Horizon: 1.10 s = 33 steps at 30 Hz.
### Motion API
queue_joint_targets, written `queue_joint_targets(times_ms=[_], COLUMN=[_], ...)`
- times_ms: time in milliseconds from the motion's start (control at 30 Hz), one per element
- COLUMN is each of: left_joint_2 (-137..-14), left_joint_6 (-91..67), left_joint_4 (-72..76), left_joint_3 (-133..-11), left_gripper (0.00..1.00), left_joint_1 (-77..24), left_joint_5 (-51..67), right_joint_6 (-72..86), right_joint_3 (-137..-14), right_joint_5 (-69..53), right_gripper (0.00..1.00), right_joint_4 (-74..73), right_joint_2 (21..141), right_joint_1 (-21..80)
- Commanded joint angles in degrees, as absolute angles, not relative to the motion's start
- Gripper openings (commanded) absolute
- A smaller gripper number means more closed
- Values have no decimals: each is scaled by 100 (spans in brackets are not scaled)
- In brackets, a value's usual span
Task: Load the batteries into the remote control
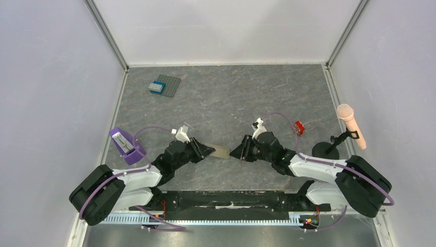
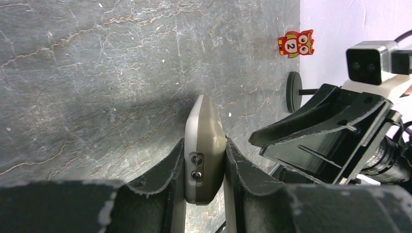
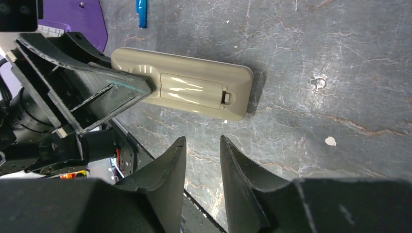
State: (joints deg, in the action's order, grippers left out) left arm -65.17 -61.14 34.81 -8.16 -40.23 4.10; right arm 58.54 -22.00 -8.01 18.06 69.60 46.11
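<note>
At the near middle of the table (image 1: 231, 98), the remote (image 1: 222, 151) is held between the two arms.

- Left gripper (image 1: 204, 151): jaws clamped on one end of the remote, gripping its front and back faces.
- Right gripper (image 3: 201, 145): faces the free end, just short of it. Jaws are nearly together with a narrow gap and nothing between them.
- Remote: its back is turned toward the right wrist camera. The compartment cover (image 3: 189, 91) is still in place, latch seated.
- One slim blue battery (image 3: 141, 12) lies on the table beyond the remote, untouched. Other cells cannot be made out.

Assessment: early stage. The remote is secured and nothing is loaded. Remaining steps are opening the cover, fetching the cells, seating them and closing the cover.
</note>
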Motion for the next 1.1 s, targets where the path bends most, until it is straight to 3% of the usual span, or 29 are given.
queue_joint_targets(times_ms=[0, 200, 467, 767, 1067], left_joint_2=[-6585, -6566, -6712, -6790, -6840], left_joint_6=[-5925, -5801, -5784, -5879, -5818], left_joint_4=[3682, 3180, 2636, 2398, 2302], left_joint_3=[-655, -760, -974, -965, -1002], left_gripper=[2, 2, 2, 2, 2], left_joint_1=[-4043, -4043, -4043, -4043, -4043], left_joint_5=[170, 201, 175, 24, 20], right_joint_6=[5933, 5876, 5925, 5685, 5665], right_joint_3=[-2295, -2492, -2692, -2792, -2769], right_joint_5=[-784, -762, -894, -653, -718], right_gripper=[34, 36, 25, 32, 33], right_joint_4=[2513, 2695, 3136, 2913, 2919], right_joint_2=[7344, 7817, 8327, 8397, 8594], right_joint_1=[4658, 4667, 4665, 4598, 4566])
